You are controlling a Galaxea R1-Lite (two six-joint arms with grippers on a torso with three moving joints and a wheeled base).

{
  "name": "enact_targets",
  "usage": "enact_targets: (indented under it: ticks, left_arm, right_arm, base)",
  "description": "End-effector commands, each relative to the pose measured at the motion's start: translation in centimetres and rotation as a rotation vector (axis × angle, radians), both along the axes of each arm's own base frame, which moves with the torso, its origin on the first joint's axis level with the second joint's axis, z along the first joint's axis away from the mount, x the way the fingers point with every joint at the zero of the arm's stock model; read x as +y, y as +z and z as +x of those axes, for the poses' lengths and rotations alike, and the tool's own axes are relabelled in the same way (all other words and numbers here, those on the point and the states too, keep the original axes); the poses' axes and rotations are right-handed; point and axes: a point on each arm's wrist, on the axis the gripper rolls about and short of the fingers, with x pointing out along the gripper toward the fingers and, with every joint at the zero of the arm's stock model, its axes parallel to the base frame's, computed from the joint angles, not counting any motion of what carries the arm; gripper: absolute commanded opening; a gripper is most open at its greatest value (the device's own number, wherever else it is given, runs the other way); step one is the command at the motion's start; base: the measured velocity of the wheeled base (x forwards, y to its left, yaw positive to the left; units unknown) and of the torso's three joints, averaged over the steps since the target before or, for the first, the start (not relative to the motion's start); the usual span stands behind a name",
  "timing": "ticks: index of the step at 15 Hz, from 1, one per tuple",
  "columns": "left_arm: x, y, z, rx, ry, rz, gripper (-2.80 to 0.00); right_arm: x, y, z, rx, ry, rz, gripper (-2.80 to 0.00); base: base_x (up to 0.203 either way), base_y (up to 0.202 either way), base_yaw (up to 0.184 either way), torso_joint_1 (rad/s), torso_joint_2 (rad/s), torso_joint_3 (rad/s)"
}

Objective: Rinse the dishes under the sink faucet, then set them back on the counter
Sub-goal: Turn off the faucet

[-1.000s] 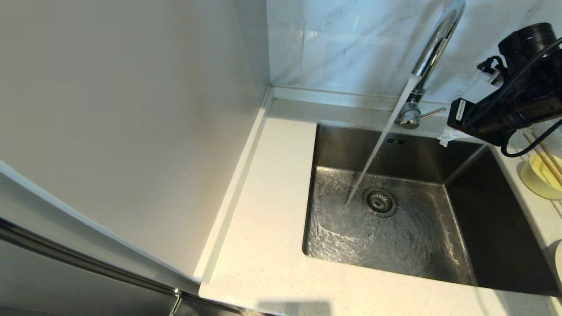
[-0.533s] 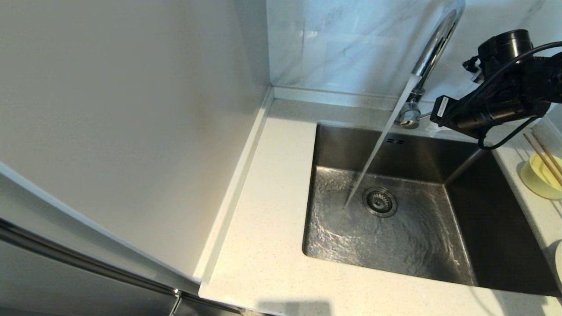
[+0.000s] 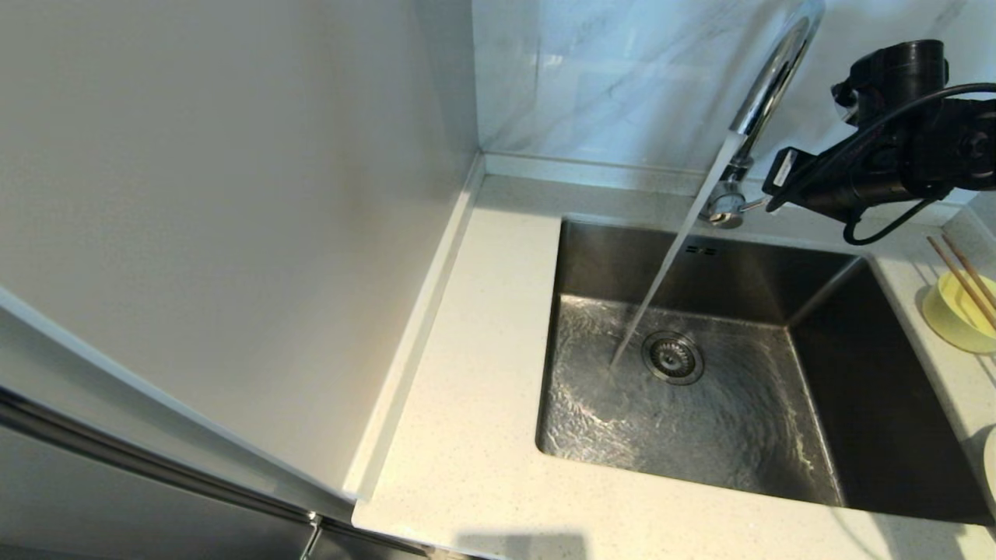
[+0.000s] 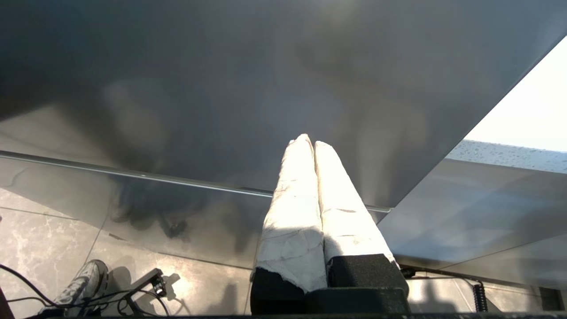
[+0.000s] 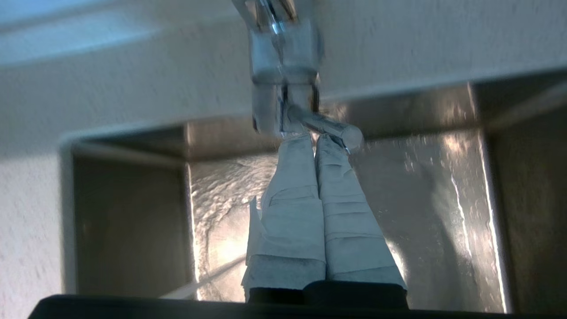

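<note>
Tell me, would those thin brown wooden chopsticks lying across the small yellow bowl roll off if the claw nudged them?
Probably. The thin brown wooden chopsticks rest loosely across the small pale-yellow bowl, only on its rim, so a nudge would likely slide or roll them. They look stiff and light. The bowl itself might scoot on the smooth speckled counter.

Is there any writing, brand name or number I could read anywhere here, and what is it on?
None can be read.
A small white label sits on the right arm's wrist near the faucet; its print is too small to read.
</note>
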Motion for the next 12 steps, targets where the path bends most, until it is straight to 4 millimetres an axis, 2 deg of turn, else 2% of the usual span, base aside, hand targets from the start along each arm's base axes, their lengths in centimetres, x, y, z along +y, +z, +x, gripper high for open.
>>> enact_targets:
  ticks: [1,6,9,12]
  left_arm:
    - [0.0,0.0,0.0,0.0,0.0,0.0,-2.8]
    - [0.0,0.0,0.0,0.0,0.0,0.0,-2.8]
    - [0.0,0.0,0.0,0.0,0.001,0.0,-2.8]
    - [0.0,0.0,0.0,0.0,0.001,0.0,-2.8]
  right_arm:
    - [0.0,0.2,0.1,-0.037,-0.016,-0.002,-2.8]
    - [-0.2,0.3,-0.3,-0.045,-0.025,0.016,-2.8]
    - [-0.4,1.3,-1.4,-0.066,-0.03,0.039,-2.8]
    - [-0.4,0.8,-2.8,-0.032,-0.03,0.043,-2.8]
  base:
    - [0.0,0.0,0.0,0.0,0.0,0.0]
    - [0.0,0.0,0.0,0.0,0.0,0.0]
    - [0.0,0.0,0.0,0.0,0.0,0.0]
    - [0.0,0.0,0.0,0.0,0.0,0.0]
